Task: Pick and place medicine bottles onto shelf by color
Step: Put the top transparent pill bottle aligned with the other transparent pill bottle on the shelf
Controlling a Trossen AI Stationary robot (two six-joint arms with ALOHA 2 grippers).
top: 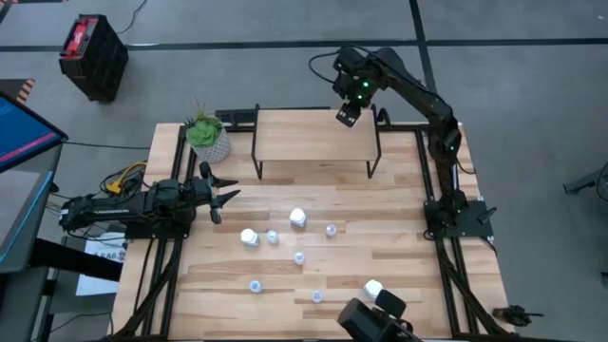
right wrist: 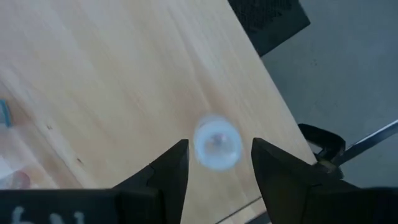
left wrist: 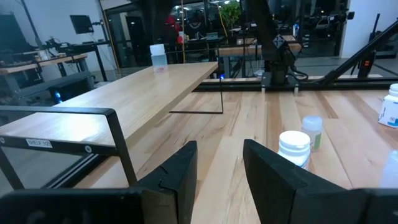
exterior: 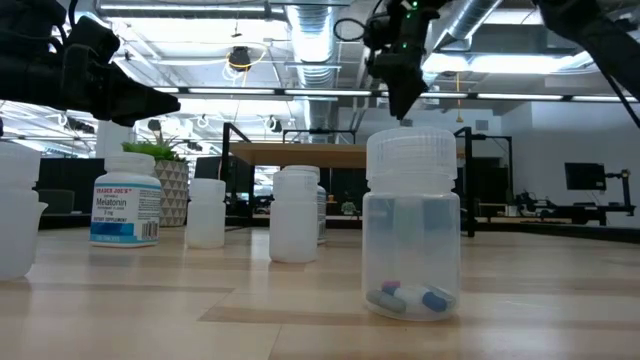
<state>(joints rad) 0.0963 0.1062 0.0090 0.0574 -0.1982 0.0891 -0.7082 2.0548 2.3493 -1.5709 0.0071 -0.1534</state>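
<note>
From above, the right gripper [top: 348,115] covers the translucent bottle [right wrist: 216,142] on the shelf [top: 304,138], at the board's 2 o'clock corner; its fingers stand apart on both sides of the cap, holding nothing. On the table [top: 399,252] we count three white bottles [top: 297,218] and five translucent ones [top: 331,230]. The left gripper [top: 228,195], at 9 o'clock, is empty, its fingers slightly parted
</note>
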